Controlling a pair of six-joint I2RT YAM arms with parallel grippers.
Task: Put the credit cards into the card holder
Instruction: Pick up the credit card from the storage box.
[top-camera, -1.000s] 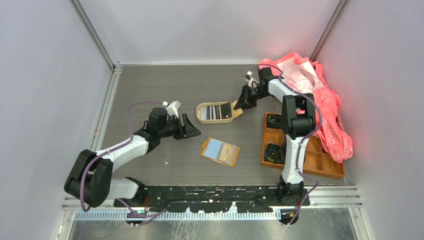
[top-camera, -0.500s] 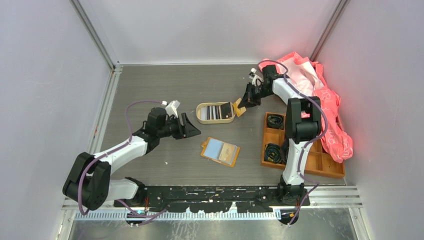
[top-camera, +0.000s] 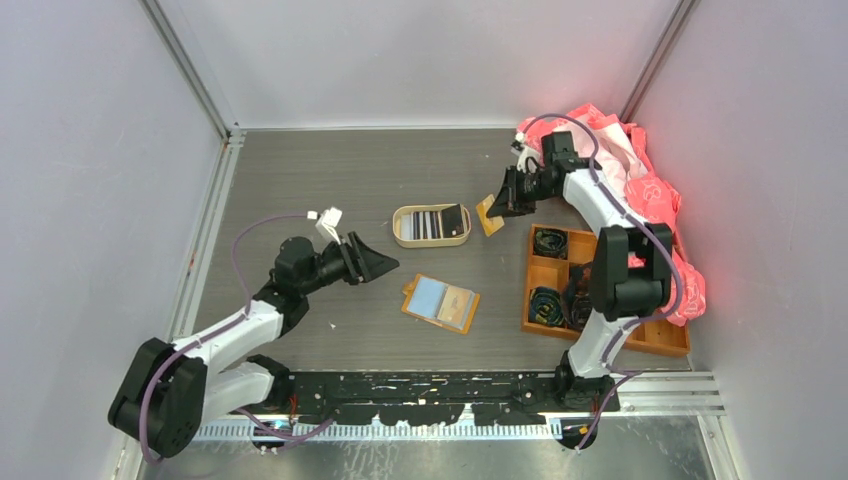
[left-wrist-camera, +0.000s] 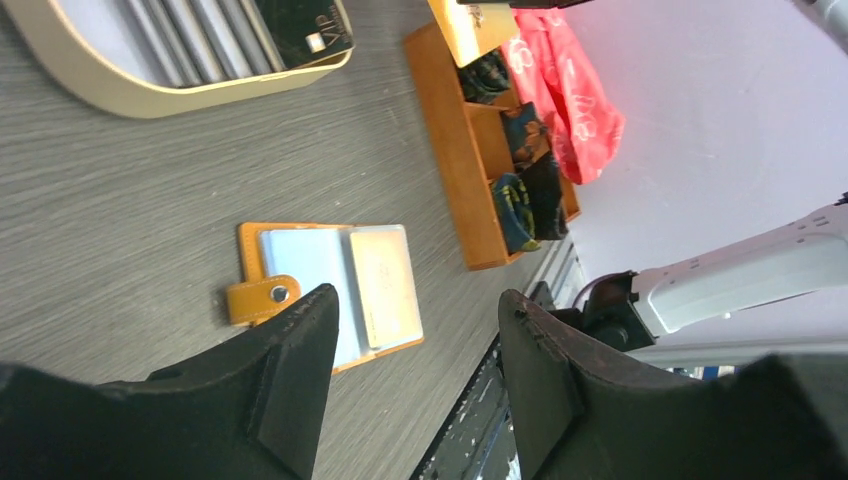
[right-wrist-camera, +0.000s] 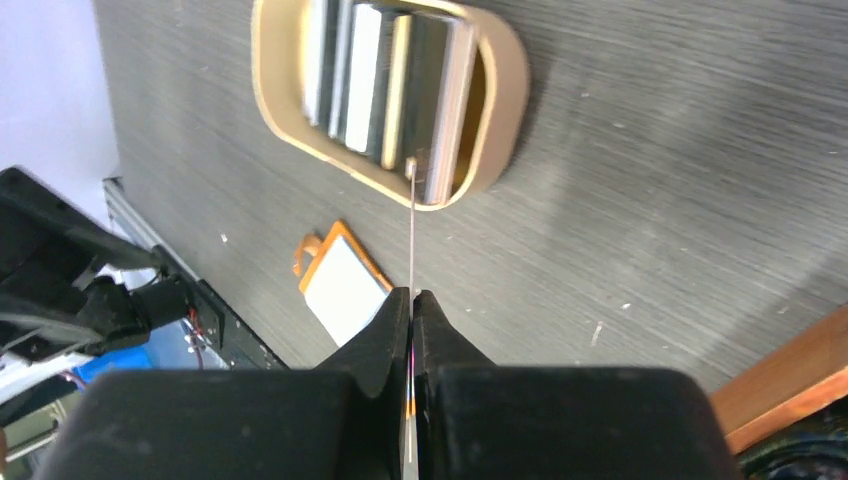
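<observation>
The card holder (top-camera: 441, 302) lies open on the table, orange with pale blue and tan leaves; in the left wrist view the card holder (left-wrist-camera: 330, 290) shows its snap stud. Several credit cards (top-camera: 428, 222) stand on edge in an oval beige tin (top-camera: 404, 238). My right gripper (top-camera: 503, 203) is shut on a tan card (top-camera: 489, 215), held in the air just right of the tin. In the right wrist view that card (right-wrist-camera: 411, 230) is edge-on between the shut right gripper (right-wrist-camera: 412, 296). My left gripper (top-camera: 385, 265) hangs open and empty left of the card holder, also seen as the left gripper (left-wrist-camera: 418, 298).
An orange wooden compartment tray (top-camera: 640, 330) with dark coiled items sits at the right, partly under my right arm. A pink cloth (top-camera: 650, 200) is heaped at the back right corner. The cell walls enclose the table on three sides.
My right gripper has shut on a card at the tin's right end and drawn it up and to the right. The left arm has risen slightly, still open.
</observation>
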